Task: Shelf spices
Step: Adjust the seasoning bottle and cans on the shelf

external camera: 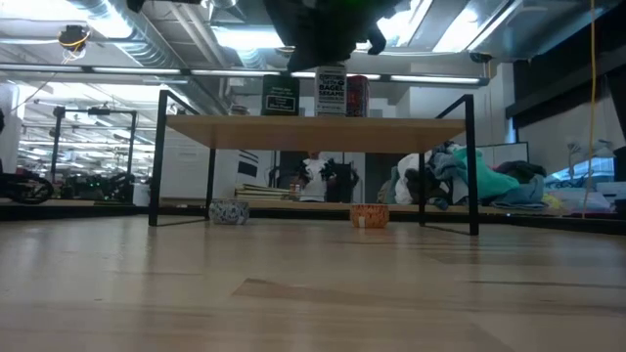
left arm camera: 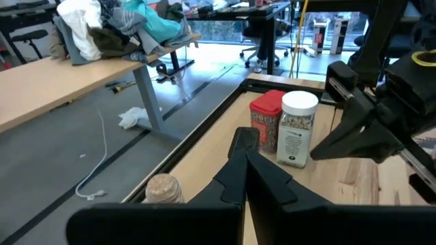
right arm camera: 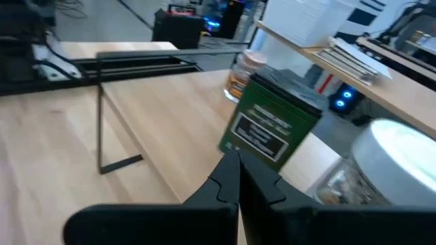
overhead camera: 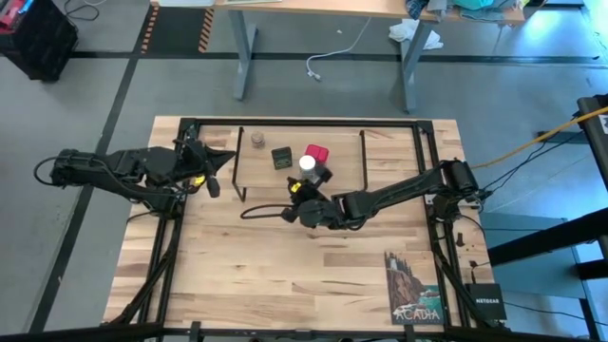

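Observation:
The shelf (overhead camera: 342, 157) is a low light-wood plank on black wire legs near the table's far edge. All the spices stand on it: a tan-grey jar (overhead camera: 257, 140), a dark tin (overhead camera: 281, 158), a red tin (overhead camera: 315, 153) and a white-capped jar (overhead camera: 309, 165). My right gripper (overhead camera: 294, 188) is shut and empty. It hovers at the shelf's near edge, beside the white-capped jar, with the dark tin (right arm camera: 269, 126) just beyond its fingertips (right arm camera: 231, 170). My left gripper (overhead camera: 220, 157) waits shut above the table's left part and points at the shelf's left end.
A picture book (overhead camera: 413, 290) and a black box (overhead camera: 484, 296) lie at the table's near right corner. A black metal frame (overhead camera: 427, 152) runs along the table's edges. The wood in front of the shelf is bare (overhead camera: 285, 266).

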`<action>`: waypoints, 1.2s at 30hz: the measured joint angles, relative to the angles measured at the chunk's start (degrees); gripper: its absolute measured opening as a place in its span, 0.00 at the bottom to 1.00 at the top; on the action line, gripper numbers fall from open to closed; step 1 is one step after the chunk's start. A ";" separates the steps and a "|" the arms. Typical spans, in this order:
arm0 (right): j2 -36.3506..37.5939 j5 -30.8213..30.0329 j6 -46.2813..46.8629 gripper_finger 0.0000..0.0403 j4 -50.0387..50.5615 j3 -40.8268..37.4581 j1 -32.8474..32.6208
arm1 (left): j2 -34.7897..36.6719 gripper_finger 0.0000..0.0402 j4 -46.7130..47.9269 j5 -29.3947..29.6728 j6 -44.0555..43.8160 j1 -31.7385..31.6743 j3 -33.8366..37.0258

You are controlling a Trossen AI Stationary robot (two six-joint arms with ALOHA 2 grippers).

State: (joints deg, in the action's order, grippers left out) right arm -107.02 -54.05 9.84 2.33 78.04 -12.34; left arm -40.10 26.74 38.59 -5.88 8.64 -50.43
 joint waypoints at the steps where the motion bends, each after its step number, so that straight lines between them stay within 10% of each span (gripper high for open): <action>1: 0.00 -0.64 0.34 0.00 0.50 0.00 0.00 | 0.00 0.01 -0.04 0.00 -0.10 0.00 0.01; 22: 0.00 -10.89 13.27 0.00 12.82 0.00 -0.09 | 0.00 0.01 1.46 -0.02 -1.63 0.00 0.00; 36: 0.00 -5.92 9.37 0.00 6.92 0.00 -0.07 | 0.00 0.01 1.43 -0.02 -1.45 0.00 0.00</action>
State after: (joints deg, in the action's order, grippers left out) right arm -107.02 -59.97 19.20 9.25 78.04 -12.40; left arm -40.10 28.17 38.57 -7.33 8.65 -50.43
